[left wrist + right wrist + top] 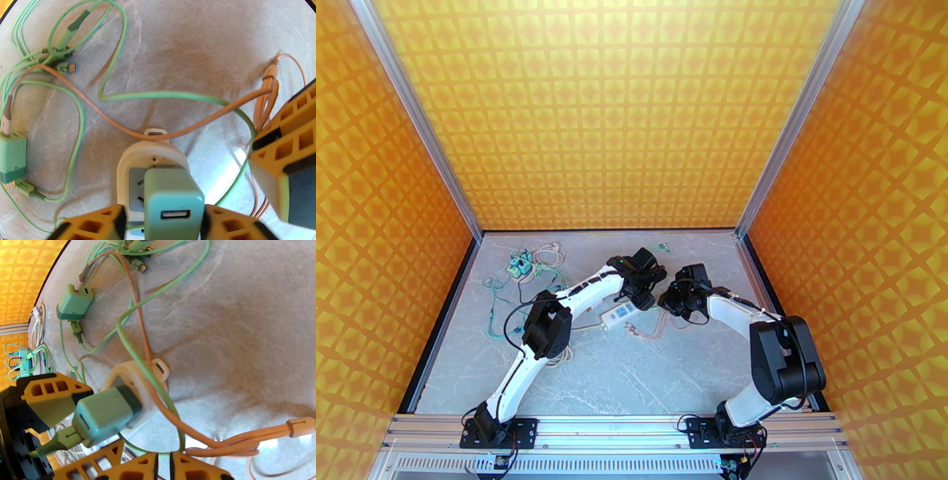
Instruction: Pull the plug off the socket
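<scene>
Closely flanking the plug [173, 197], the left gripper [164, 216] has a finger on each side; whether it is clamped yet I cannot tell. The right gripper [162, 464] has its jaws nearly together, just beside the socket [152, 156]. The plug sits in the socket, mid-table [189, 47]. An orange cable [237, 107] crosses the socket's far end.

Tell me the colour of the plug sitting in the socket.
The plug is pale teal green, clearest in the left wrist view.
</scene>
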Tool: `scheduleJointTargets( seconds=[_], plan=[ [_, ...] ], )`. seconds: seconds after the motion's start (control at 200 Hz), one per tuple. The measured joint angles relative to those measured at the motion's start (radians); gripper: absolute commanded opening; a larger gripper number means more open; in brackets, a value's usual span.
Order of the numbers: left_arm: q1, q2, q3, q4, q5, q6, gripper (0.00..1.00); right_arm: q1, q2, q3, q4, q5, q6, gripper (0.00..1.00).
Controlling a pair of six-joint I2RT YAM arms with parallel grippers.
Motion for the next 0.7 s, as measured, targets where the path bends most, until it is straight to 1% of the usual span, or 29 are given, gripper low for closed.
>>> scheduleJointTargets(
  seconds=[0.06, 0.26, 0.355, 0.455, 0.555, 0.7],
  plan=[
    [0.0, 0.0, 0.0, 0.003, 0.0, -0.002, 0.37, 0.0, 0.0, 0.004, 0.0, -0.011, -0.003, 0.17],
    [0.0, 0.0, -0.001, 0.006, 0.0, -0.002, 0.36, 0.0, 0.0, 0.012, 0.009, -0.045, -0.002, 0.18],
    [0.0, -0.005, -0.011, 0.013, -0.004, -0.017, 0.28, 0.0, 0.0, 0.013, 0.022, -0.053, 0.002, 0.18],
    [0.0, -0.013, -0.025, 0.022, -0.018, -0.035, 0.32, 0.0, 0.0, 0.013, 0.035, -0.062, 0.009, 0.19],
    [0.0, -0.025, -0.043, 0.03, -0.036, -0.063, 0.3, 0.0, 0.0, 0.012, 0.048, -0.072, 0.022, 0.19],
    [0.0, -0.038, -0.063, 0.039, -0.05, -0.091, 0.3, 0.0, -0.002, -0.004, 0.1, -0.093, 0.052, 0.19]
  ],
)
